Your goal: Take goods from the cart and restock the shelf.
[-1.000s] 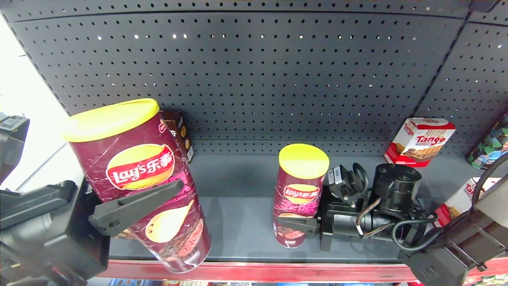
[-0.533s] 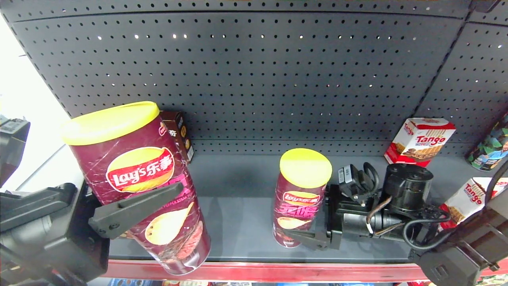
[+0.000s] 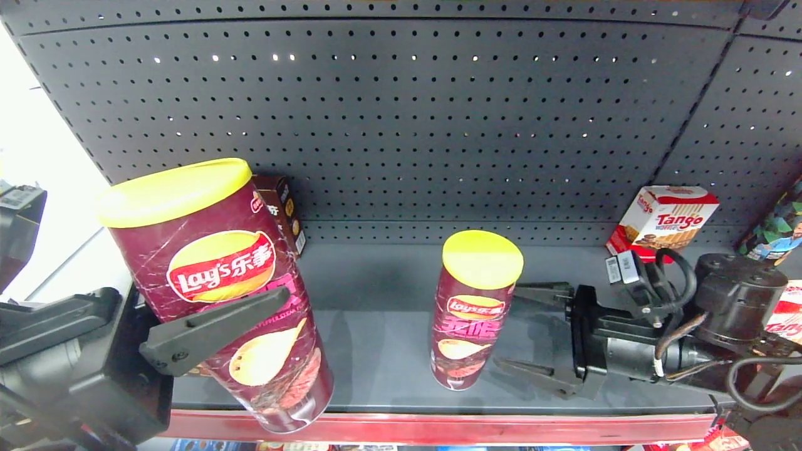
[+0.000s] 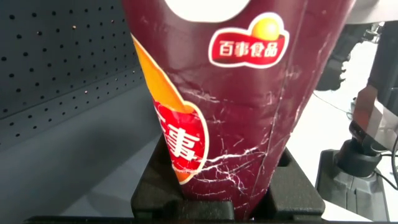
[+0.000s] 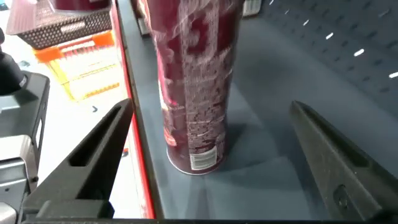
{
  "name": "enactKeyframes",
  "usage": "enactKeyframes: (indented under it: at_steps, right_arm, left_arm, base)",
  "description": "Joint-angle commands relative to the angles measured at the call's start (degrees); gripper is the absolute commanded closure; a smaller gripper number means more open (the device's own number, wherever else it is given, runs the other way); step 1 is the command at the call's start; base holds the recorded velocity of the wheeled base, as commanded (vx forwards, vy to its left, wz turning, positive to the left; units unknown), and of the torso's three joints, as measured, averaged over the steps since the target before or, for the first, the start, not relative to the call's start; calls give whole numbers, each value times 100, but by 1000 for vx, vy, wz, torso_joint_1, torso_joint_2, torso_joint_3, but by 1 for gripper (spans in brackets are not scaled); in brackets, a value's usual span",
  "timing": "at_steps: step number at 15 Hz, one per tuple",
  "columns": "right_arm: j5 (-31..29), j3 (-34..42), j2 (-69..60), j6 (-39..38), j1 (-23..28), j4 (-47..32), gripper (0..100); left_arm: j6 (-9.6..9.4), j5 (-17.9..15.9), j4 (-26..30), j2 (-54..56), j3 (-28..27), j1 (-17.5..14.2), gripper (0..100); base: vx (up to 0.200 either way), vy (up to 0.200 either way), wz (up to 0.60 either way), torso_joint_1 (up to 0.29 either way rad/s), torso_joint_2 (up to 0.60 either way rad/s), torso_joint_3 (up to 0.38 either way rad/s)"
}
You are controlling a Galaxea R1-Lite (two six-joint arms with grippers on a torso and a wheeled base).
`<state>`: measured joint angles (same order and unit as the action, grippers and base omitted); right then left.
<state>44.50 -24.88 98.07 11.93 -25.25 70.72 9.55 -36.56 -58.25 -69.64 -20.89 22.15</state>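
Observation:
A maroon chip can with a yellow lid point(image 3: 216, 288) is held tilted at the shelf's front left edge; my left gripper point(image 3: 207, 329) is shut on its body, which also appears close up as the can point(image 4: 230, 106) in the left wrist view. A second, smaller-looking chip can point(image 3: 474, 310) stands upright on the grey shelf point(image 3: 376, 338) near the middle. My right gripper point(image 3: 532, 332) is open just right of it, fingers apart and clear of the can. The right wrist view has this standing can point(image 5: 196, 93) ahead between the spread fingers point(image 5: 87, 155).
A dark box point(image 3: 282, 210) stands behind the held can. A red and white wafer box point(image 3: 664, 222) sits at the back right, with more packages point(image 3: 774, 235) at the far right. The red shelf lip point(image 3: 438, 429) runs along the front. A pegboard wall point(image 3: 401, 125) closes the back.
My right gripper has let go of the standing can, opened, and drawn back to the right. The left gripper and its can have stayed nearly still.

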Motion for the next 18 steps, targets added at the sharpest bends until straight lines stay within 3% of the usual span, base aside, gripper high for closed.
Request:
enactKeyframes:
  at_steps: [1, 4, 5, 7, 10, 13, 14, 15, 16, 18]
  right_arm:
    - [-29, 440, -922, -7, 248, -5, 0]
    - [-196, 1047, -2038, -68, 881, -32, 0]
    - [-451, 1108, -2776, -235, 1417, -208, 0]
    - [-1347, 1012, -4068, -499, 2358, -1166, 0]
    - [-2314, 1029, -5852, -675, 3272, -3266, 0]
    - [-2806, 1170, -7628, -833, 3579, -5701, 0]
    - [-2929, 1293, -8041, -842, 3606, -6184, 0]
    - [-2929, 1293, -8041, -842, 3606, -6184, 0]
    - [-3474, 1662, -8876, -842, 3597, -6975, 0]
    - [-4063, 2321, -9245, -868, 3588, -6940, 0]
  left_arm:
    - [3, 0, -2, 4, -11, -9, 100]
    - [3, 0, -2, 65, 24, -9, 100]
    - [3, 8, 15, 127, 50, -9, 100]
    - [3, 8, 24, 135, -2, -9, 100]
    - [-14, -9, 6, 83, -187, 26, 100]
    - [-23, -18, 6, -14, -415, 61, 100]
    - [-23, -18, 6, 4, -398, 61, 100]
    - [-23, -18, 6, 4, -398, 61, 100]
    - [-32, -18, 15, 12, -354, 61, 100]
    - [-32, -18, 15, 4, -363, 61, 100]
  base:
    - [0, 0, 0, 0, 0, 0]
    - [0, 0, 0, 0, 0, 0]
    - [0, 0, 0, 0, 0, 0]
    - [0, 0, 0, 0, 0, 0]
    - [0, 0, 0, 0, 0, 0]
    - [0, 0, 0, 0, 0, 0]
    - [0, 0, 0, 0, 0, 0]
    - [0, 0, 0, 0, 0, 0]
    - [0, 0, 0, 0, 0, 0]
    - [0, 0, 0, 0, 0, 0]
